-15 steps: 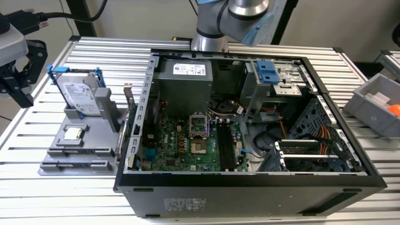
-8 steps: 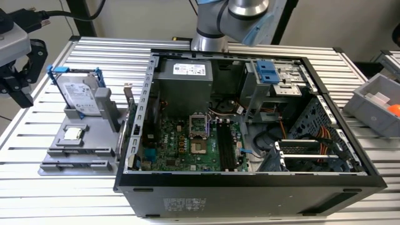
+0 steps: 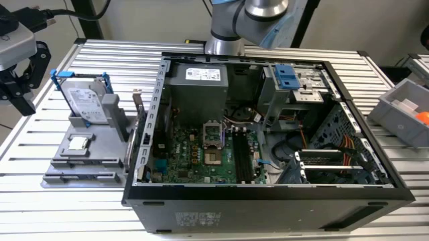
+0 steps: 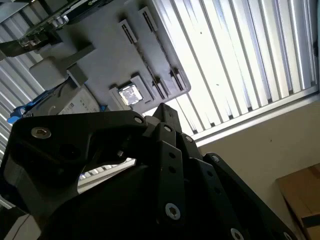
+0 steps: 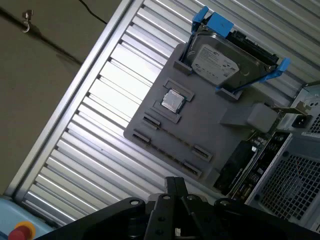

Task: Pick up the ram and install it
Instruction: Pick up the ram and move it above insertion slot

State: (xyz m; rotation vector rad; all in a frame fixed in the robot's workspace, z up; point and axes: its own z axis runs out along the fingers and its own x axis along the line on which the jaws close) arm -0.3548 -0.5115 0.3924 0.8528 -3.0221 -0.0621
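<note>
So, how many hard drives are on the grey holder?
1: the hard drive, blue-framed, stands propped at the grey holder's far end in the exterior view; none seems hidden.

Robotics lab, slatted aluminium bench, open computer

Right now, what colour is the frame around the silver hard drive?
Blue. The frame holding the hard drive shows best in the first wrist view.

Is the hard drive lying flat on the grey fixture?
No, the hard drive stands propped up on its edge at one end of the grey fixture, with its white label showing in the exterior view.
</note>
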